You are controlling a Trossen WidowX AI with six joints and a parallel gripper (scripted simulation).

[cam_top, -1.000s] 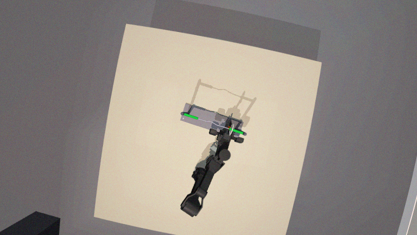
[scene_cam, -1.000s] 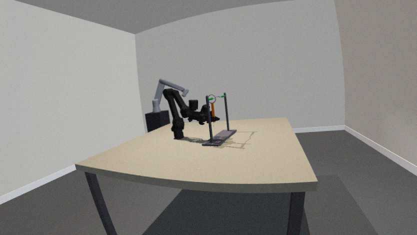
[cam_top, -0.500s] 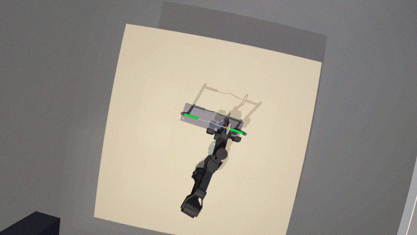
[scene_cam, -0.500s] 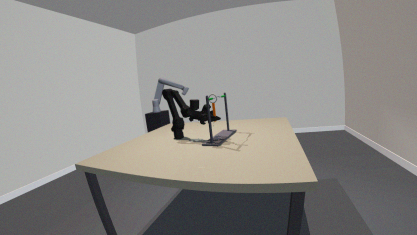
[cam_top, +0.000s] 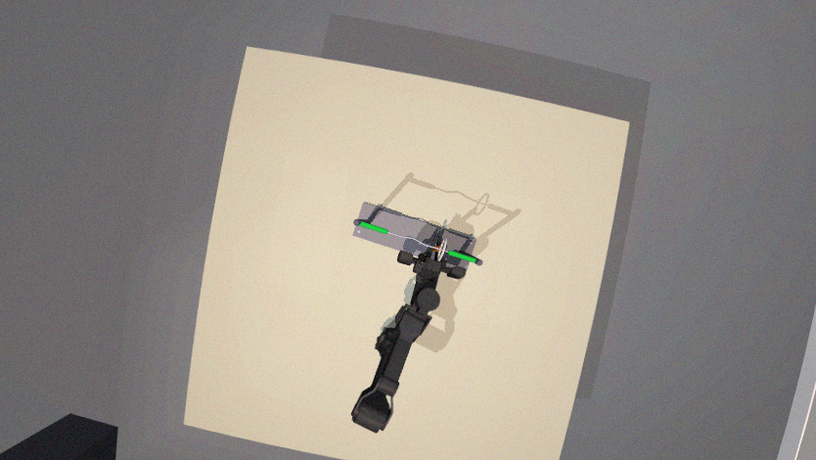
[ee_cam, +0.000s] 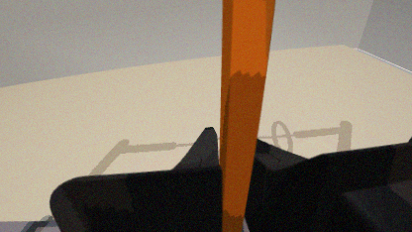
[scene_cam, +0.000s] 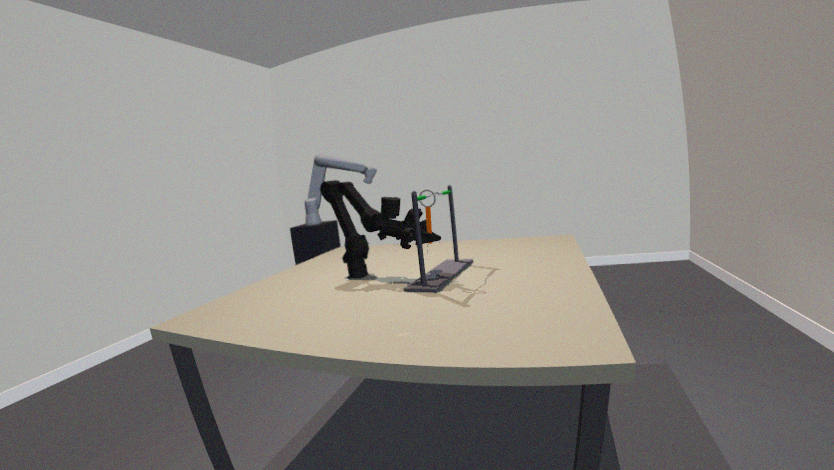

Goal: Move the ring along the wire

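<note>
The ring (cam_top: 445, 247) (scene_cam: 427, 190) is around the thin grey wire (cam_top: 408, 237), just left of the right green part (cam_top: 463, 256) in the top view. I cannot tell whether it touches the wire. The other green part (cam_top: 374, 227) (scene_cam: 446, 192) is at the far left post. The orange handle (scene_cam: 428, 219) (ee_cam: 245, 99) hangs upright below the ring. My gripper (scene_cam: 431, 237) (ee_cam: 216, 135) is shut on the handle's lower part, below the wire. The wire inside the ring is too small to see clearly.
Dark posts (scene_cam: 418, 239) (scene_cam: 453, 224) rise from a flat grey base (cam_top: 393, 223) (scene_cam: 455, 269) on the table (cam_top: 319, 142) (scene_cam: 350, 326). The near post in the exterior camera stands close beside my gripper. Shadows of the frame and ring fall on the table behind.
</note>
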